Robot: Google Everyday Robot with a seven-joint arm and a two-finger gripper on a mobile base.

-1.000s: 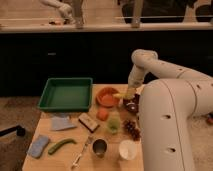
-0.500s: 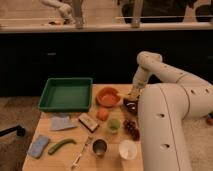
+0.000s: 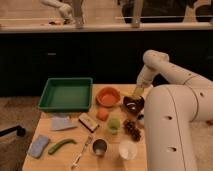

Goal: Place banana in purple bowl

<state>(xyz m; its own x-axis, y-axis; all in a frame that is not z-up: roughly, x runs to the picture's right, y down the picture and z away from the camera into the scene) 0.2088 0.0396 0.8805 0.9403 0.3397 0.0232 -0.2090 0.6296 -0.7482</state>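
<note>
Dim room, dark counter along the back, wooden tabletop [image 3: 70, 131] in the lower half of the frame. Arm's white housing fills the right side.

Change over the last second: arm shifted slightly toward the right with little change in height; the tool [image 3: 137, 92] now sits right of centre, just above the far rim of the purple bowl [image 3: 133, 104]. A second ago it hung at about the same height, between the two bowls.

Tool state: the fingers are closed. A small yellow bit shows at its tip, probably the banana [image 3: 138, 91], so my read is it's carried there, over the bowl and not yet inside. No other banana visible on the tabletop.

Layout:
- orange bowl [image 3: 108, 96] just left of the purple bowl, rims near touching
- green tray [image 3: 66, 94] at upper left of the tabletop
- orange fruit [image 3: 102, 114] and a green fruit [image 3: 114, 124] below the orange bowl
- green vegetable [image 3: 61, 145] at lower left, well apart from the bowls
- metal cup [image 3: 100, 147] and white cup [image 3: 128, 149] along the front edge

Meaning for the task: transport looks nearly done. What's left is a short descent and a release. Risk: tool is over the far rim, not the centre, so a drop here could clip the edge.
</note>
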